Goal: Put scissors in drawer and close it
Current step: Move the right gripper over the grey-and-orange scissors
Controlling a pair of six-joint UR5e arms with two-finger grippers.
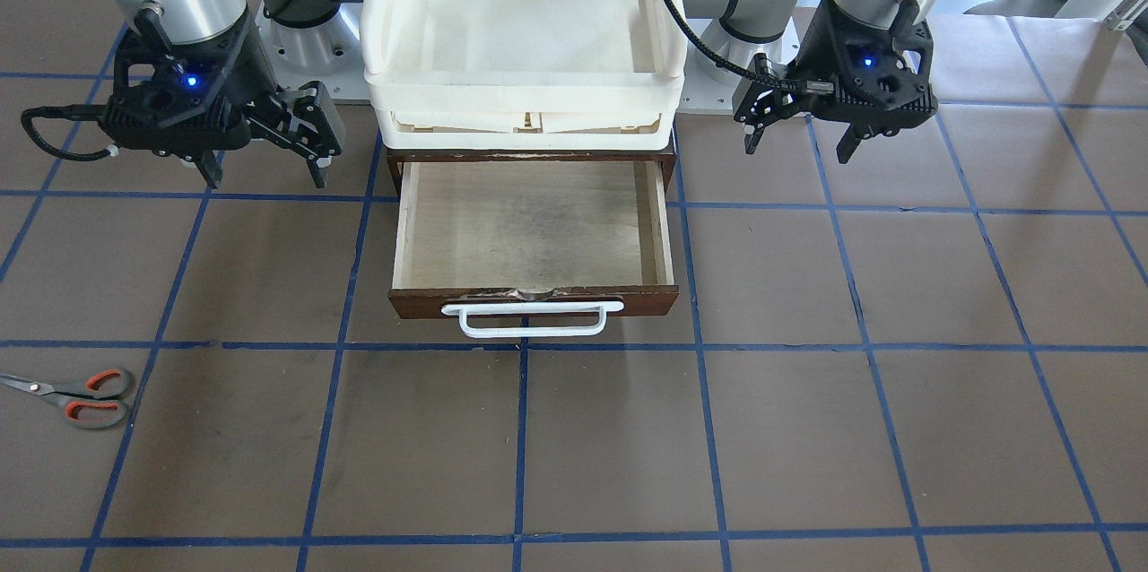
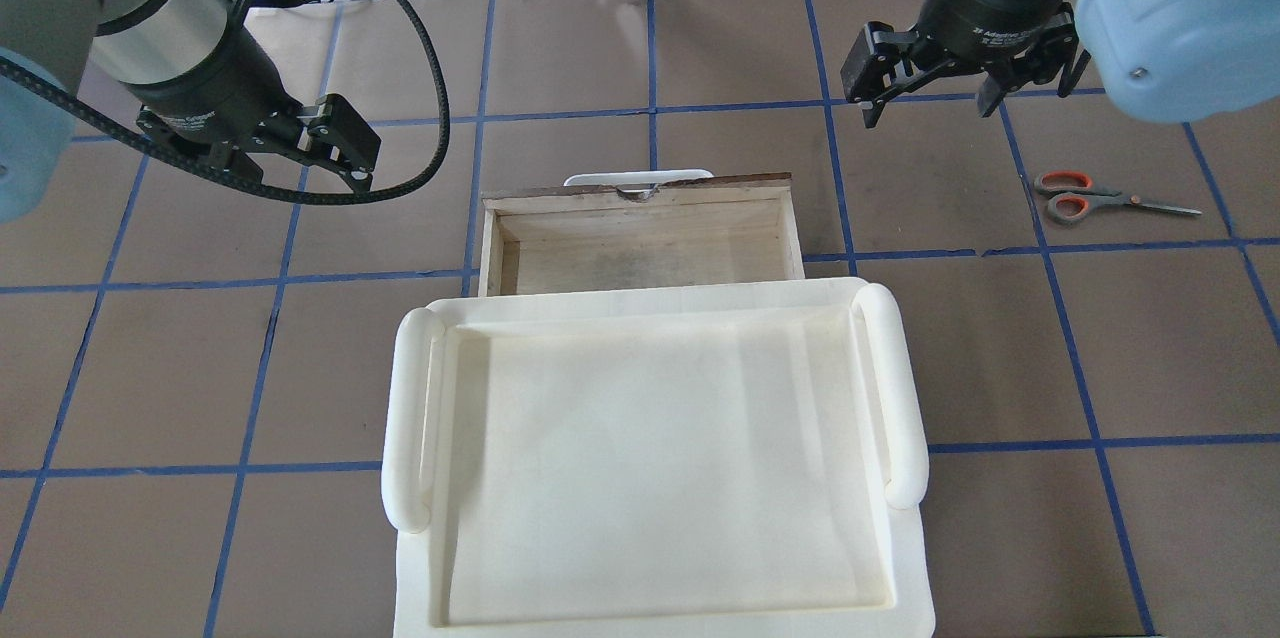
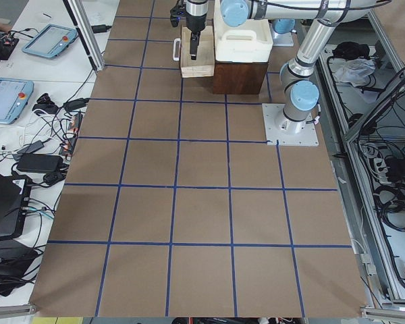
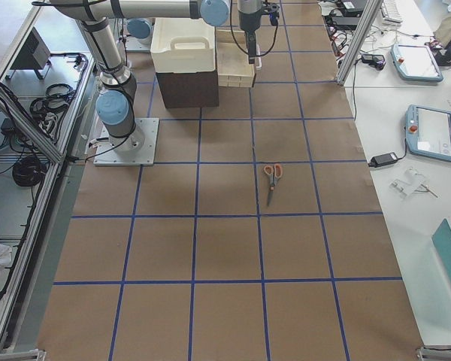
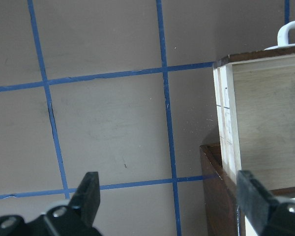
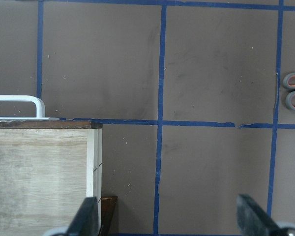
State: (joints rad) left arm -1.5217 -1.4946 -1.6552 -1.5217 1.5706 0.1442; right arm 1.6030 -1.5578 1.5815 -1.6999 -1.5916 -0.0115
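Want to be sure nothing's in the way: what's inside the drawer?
The pulled-out drawer shows only bare plywood floor, with nothing lying in it. Its rear end, under the cream trays, is covered and cannot be seen. The scissors lie out on the table.

Brown matte tabletop [image 3: 202, 216], gridded with blue tape lines [image 3: 148, 185]. White side bench [image 3: 20, 71] carries light-blue tablet consoles [image 3: 10, 99] and black power adapters with cables [image 3: 31, 162]. Lighting even.
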